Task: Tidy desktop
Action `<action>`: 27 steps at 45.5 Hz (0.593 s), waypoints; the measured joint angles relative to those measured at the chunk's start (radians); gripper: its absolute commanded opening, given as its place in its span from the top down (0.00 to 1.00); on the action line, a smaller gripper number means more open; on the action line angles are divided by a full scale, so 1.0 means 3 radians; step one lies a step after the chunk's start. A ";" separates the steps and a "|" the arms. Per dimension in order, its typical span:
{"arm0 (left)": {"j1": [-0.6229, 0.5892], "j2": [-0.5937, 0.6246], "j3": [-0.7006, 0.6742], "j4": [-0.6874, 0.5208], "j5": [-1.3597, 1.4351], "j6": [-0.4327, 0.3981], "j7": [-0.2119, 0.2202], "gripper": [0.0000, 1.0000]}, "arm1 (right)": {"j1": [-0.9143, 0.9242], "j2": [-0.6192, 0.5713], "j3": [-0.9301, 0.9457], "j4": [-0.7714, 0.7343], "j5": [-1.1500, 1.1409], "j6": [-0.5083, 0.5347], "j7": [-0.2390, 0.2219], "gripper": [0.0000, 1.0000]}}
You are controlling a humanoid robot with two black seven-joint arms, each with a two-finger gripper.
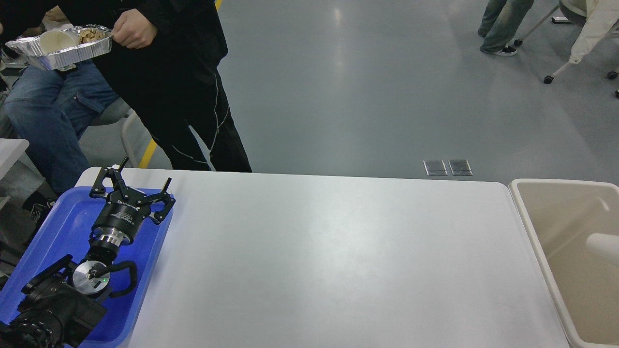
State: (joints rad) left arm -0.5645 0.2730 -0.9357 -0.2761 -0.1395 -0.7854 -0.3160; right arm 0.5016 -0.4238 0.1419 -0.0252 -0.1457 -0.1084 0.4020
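White desktop (329, 261) fills most of the head view, rounded corners, smooth, running from the near edge up to the grey floor (367, 87) behind it. Left arm (53, 299) comes in at the near-left corner, over the blue tray (145, 270) that sits on the desktop's left end. Left gripper (143, 181) is above the tray's far end, fingers spread wide apart, nothing between them. Right gripper not visible anywhere. Beige bin (541, 241) stands just off the desktop's right edge; a pale rounded object (604, 247) shows inside it at the frame edge, cannot tell what it is. Beyond the desktop's far-left corner, a person in black (188, 96) stands close to the table, holding a foil tray (63, 48) with a white cup and brownish bits in it. Seated person in jeans (43, 116) is left of that, behind the foil tray. Two metal floor plates (447, 167) lie on the floor just past the desktop's far edge, toward the right. Far behind the desktop's right end, another person's legs (503, 24) and a wheeled chair (580, 43).
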 measured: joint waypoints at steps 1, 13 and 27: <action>0.0000 0.0000 0.0000 0.0000 0.0000 0.0000 0.0000 0.00 | 0.0000 0.0000 0.0000 0.0000 0.0000 0.0000 0.0000 0.54; 0.0000 0.0000 0.0000 0.0000 0.0000 0.0000 0.0000 0.00 | -0.0002 -0.0001 -0.0003 0.0001 0.0000 -0.0006 0.0005 0.06; 0.0000 0.0000 0.0000 0.0000 0.0002 0.0000 0.0000 0.00 | 0.0017 -0.0009 0.0020 -0.0007 0.0000 -0.0116 0.0006 0.00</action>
State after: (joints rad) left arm -0.5645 0.2730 -0.9357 -0.2761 -0.1390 -0.7854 -0.3160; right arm 0.5068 -0.4264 0.1480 -0.0275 -0.1457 -0.1431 0.4037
